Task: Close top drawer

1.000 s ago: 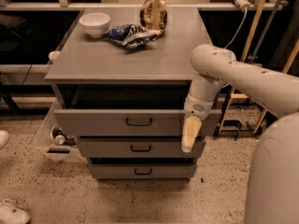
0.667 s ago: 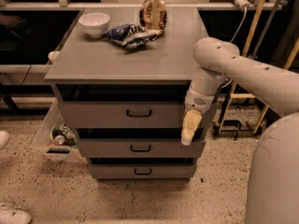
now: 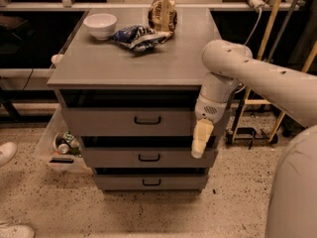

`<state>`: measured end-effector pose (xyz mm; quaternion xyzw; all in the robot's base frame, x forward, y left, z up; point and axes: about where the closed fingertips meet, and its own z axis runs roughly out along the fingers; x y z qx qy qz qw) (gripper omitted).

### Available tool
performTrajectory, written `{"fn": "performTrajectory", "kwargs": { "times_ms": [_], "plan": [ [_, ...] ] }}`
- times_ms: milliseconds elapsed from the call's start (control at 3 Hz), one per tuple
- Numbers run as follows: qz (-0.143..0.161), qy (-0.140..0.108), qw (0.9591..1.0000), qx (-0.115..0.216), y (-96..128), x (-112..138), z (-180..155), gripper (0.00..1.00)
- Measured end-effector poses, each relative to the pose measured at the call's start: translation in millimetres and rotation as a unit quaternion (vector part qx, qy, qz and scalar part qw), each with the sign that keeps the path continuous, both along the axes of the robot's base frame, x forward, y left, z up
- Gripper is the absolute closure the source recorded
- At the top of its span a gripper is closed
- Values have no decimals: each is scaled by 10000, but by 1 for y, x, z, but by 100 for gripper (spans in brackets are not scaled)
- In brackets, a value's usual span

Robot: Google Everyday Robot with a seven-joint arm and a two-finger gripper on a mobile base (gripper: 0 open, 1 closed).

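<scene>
The gripper (image 3: 199,142) hangs point-down at the right end of the top drawer (image 3: 109,120), its cream fingers wide open, gripping nothing. The drawer's front runs left to right across the cabinet (image 3: 148,66), with a dark gap above it, and I'd say it's nearly home. The front lies just behind the claw, so the push goes straight in, well right of the handle (image 3: 147,120). Watch for skewing!
</scene>
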<state>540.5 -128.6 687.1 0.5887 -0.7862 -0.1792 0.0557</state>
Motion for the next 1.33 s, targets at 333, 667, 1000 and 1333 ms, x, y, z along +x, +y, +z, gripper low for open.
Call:
{"fn": "performTrajectory", "kwargs": {
  "times_ms": [333,667,1000,1333],
  "plan": [
    [-363,-159,9989,-236,6,-39,25,0],
    [-1184,-354,9920,-246,18,-107,60,0],
    [-2171,-488,9748,-165,38,-184,83,0],
    [-2466,-505,9669,-427,24,-227,84,0]
  ]
}}
